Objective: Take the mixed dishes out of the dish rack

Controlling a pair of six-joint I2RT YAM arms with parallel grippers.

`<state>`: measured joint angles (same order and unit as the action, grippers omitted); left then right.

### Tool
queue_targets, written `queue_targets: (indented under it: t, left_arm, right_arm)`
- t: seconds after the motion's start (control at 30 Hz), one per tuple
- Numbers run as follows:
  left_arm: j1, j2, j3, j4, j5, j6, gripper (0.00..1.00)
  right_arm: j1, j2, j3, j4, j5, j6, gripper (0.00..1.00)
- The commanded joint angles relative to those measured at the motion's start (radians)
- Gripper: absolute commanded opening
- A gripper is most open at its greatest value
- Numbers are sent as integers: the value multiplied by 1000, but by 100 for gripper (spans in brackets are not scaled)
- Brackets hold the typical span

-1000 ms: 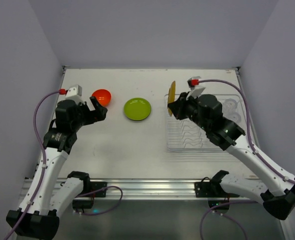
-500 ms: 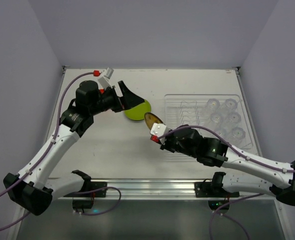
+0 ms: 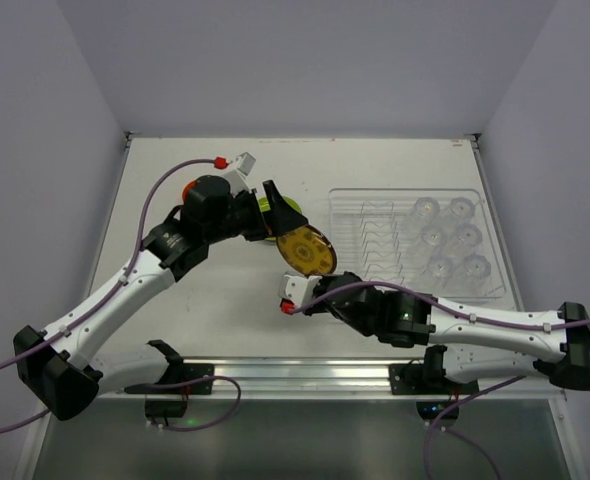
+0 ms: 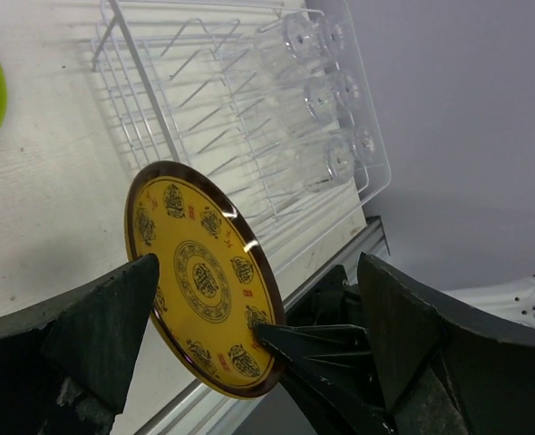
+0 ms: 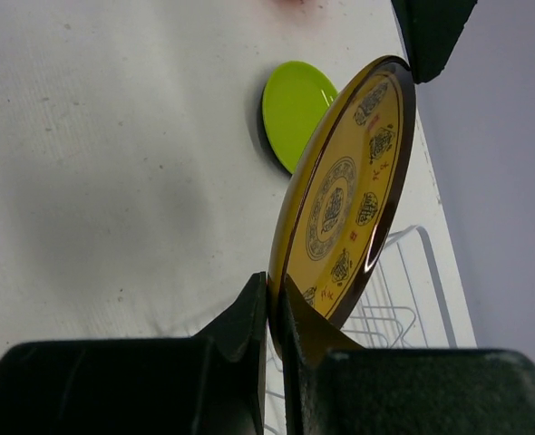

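Note:
My right gripper (image 3: 306, 276) is shut on the lower rim of the patterned yellow-brown plate (image 3: 306, 250) and holds it on edge above the table, left of the dish rack (image 3: 375, 236). The right wrist view shows the fingers (image 5: 254, 317) pinching the plate (image 5: 349, 195). My left gripper (image 3: 283, 212) is open, with its jaws on either side of the plate's upper rim (image 4: 204, 272). The lime green plate (image 3: 264, 206) lies behind it. The orange-red bowl (image 3: 188, 189) is mostly hidden by my left arm. Several clear cups (image 3: 445, 238) stand in the rack. No black plate shows.
The rack's white wire dividers (image 4: 195, 109) stand empty next to the cups (image 4: 326, 91). The lime green plate (image 5: 295, 109) lies flat on the white table. Grey walls close in the table at the back and sides.
My right gripper lifted the patterned plate out of the rack and carried it left to the table's middle. My left arm swung right from the bowl and now straddles the plate.

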<state>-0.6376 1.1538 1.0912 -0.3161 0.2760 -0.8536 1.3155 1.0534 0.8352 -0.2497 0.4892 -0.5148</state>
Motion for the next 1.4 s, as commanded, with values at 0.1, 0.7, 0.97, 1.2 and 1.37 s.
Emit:
queue_targets:
  t: [0.1, 0.7, 0.97, 1.2, 1.37]
  left_arm:
    - [-7, -6, 24, -67, -96, 27, 100]
    - [-10, -32, 21, -61, -130, 24, 68]
    - [-10, -22, 30, -89, -158, 54, 0]
    - [-8, 3, 24, -77, -196, 82, 0]
    - [50, 23, 13, -75, -359, 97, 0]
  right_arm:
    - [11, 5, -11, 118, 97, -37, 0]
    - [13, 2, -13, 244, 112, -122, 0]
    - [13, 36, -37, 417, 146, -180, 0]
    - [8, 66, -119, 744, 230, -287, 0]
    - [-94, 60, -140, 736, 195, -61, 99]
